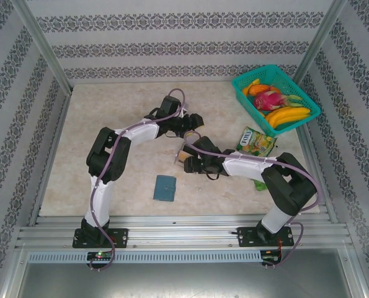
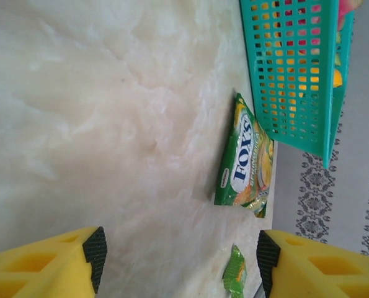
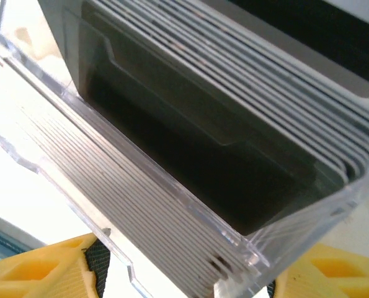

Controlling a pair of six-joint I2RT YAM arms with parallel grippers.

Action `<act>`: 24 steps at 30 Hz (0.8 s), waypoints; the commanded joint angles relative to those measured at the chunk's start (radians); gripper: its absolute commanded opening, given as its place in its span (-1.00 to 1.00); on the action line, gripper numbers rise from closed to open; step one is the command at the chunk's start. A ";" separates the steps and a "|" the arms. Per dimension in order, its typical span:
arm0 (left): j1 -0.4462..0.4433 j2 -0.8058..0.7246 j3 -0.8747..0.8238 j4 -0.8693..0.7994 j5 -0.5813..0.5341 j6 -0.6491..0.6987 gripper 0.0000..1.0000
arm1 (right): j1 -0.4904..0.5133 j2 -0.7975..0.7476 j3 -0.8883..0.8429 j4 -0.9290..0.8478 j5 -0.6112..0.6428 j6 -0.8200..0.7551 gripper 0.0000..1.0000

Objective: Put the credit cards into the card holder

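Overhead, the teal card holder (image 1: 165, 187) lies closed and flat on the pale table (image 1: 110, 112), with neither arm touching it. Just beyond it and slightly to its right, the credit cards (image 3: 252, 81) stand on edge in a tight stack inside a clear tray (image 3: 79, 161), not yet in the card holder. The right gripper (image 3: 184, 273) sits at that tray, its yellow fingers spread wide to either side of it; whether the pads press on the plastic cannot be told. Farther beyond the card holder, the left gripper (image 2: 181, 257) hangs over bare table, jaws wide and empty. A green snack packet (image 2: 243, 161) lies well to the card holder's right. A teal basket (image 2: 296, 68) of fruit sits farther off the same way, at the table's far corner.
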 commanded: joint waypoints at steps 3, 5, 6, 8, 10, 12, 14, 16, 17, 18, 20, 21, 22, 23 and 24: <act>0.048 -0.108 -0.001 -0.217 -0.068 0.107 0.53 | -0.006 -0.072 0.005 0.015 0.065 0.049 0.49; 0.061 -0.174 -0.024 -0.282 -0.101 0.167 0.55 | -0.006 -0.142 -0.029 -0.033 0.096 0.059 0.52; 0.065 -0.217 -0.047 -0.309 -0.124 0.193 0.58 | -0.005 -0.183 -0.053 -0.053 0.106 0.066 0.56; 0.074 -0.299 -0.116 -0.321 -0.164 0.212 0.66 | -0.005 -0.259 -0.090 -0.086 0.117 0.081 0.62; 0.083 -0.375 -0.191 -0.317 -0.173 0.218 0.67 | 0.003 -0.324 -0.106 -0.134 0.129 0.091 0.61; 0.086 -0.469 -0.292 -0.325 -0.205 0.233 0.63 | 0.038 -0.381 -0.106 -0.165 0.138 0.089 0.48; 0.092 -0.565 -0.402 -0.330 -0.251 0.228 0.49 | 0.084 -0.395 -0.089 -0.176 0.127 0.093 0.27; 0.117 -0.665 -0.530 -0.309 -0.253 0.208 0.27 | 0.137 -0.370 -0.056 -0.186 0.123 0.108 0.04; 0.135 -0.721 -0.606 -0.290 -0.244 0.194 0.16 | 0.172 -0.344 -0.035 -0.187 0.123 0.111 -0.01; 0.152 -0.777 -0.677 -0.270 -0.232 0.178 0.11 | 0.201 -0.320 -0.012 -0.189 0.124 0.112 -0.05; 0.170 -0.873 -0.790 -0.237 -0.192 0.156 0.05 | 0.259 -0.238 0.043 -0.199 0.125 0.133 -0.13; 0.171 -0.912 -0.838 -0.226 -0.161 0.150 0.04 | 0.279 -0.201 0.069 -0.198 0.114 0.152 -0.21; 0.171 -0.937 -0.872 -0.224 -0.140 0.141 0.04 | 0.292 -0.164 0.089 -0.187 0.092 0.169 -0.26; 0.171 -0.951 -0.896 -0.230 -0.131 0.135 0.04 | 0.302 -0.133 0.102 -0.178 0.077 0.185 -0.26; 0.171 -0.967 -0.923 -0.232 -0.127 0.124 0.03 | 0.311 -0.102 0.114 -0.171 0.071 0.204 -0.26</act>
